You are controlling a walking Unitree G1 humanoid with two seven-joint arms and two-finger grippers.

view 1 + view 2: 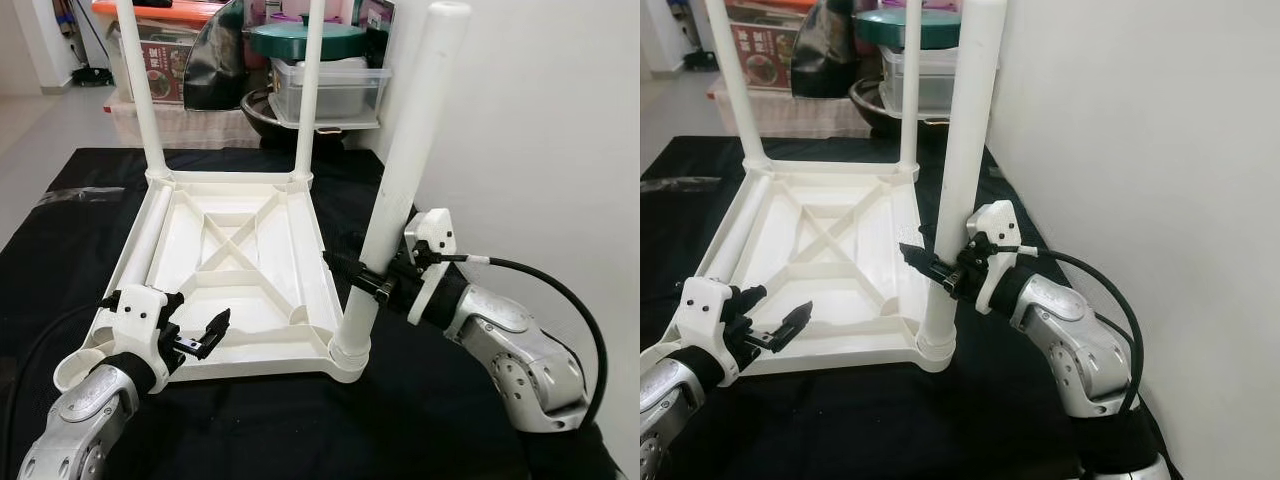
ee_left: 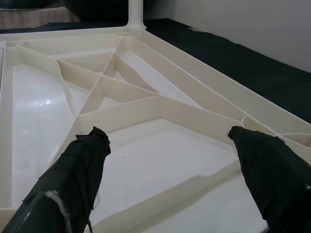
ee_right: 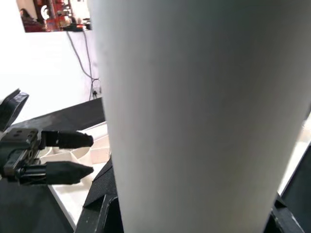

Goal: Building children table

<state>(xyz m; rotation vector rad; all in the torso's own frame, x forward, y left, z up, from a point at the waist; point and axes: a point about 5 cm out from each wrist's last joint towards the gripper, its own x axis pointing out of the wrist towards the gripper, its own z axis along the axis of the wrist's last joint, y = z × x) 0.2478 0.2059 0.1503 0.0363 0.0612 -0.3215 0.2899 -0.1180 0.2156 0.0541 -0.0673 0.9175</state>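
Observation:
A white plastic table [image 1: 240, 250] lies upside down on a black cloth. Two legs [image 1: 140, 90] stand in its far corners. A third leg [image 1: 405, 170] stands slightly tilted in the near right corner socket [image 1: 350, 352], and my right gripper [image 1: 358, 272] is shut around its lower part. In the right wrist view that leg [image 3: 194, 107] is very close. A loose leg [image 1: 150, 235] lies along the table's left side. My left gripper [image 1: 200, 320] hovers open over the near left edge, its fingers [image 2: 77, 174] apart with nothing between them.
A white wall [image 1: 540, 150] runs close along the right. Behind the table stand a clear box with a green lid [image 1: 325, 85] and other containers. The black cloth [image 1: 430, 420] covers the work surface around the table. A black cable [image 1: 560, 290] loops from my right arm.

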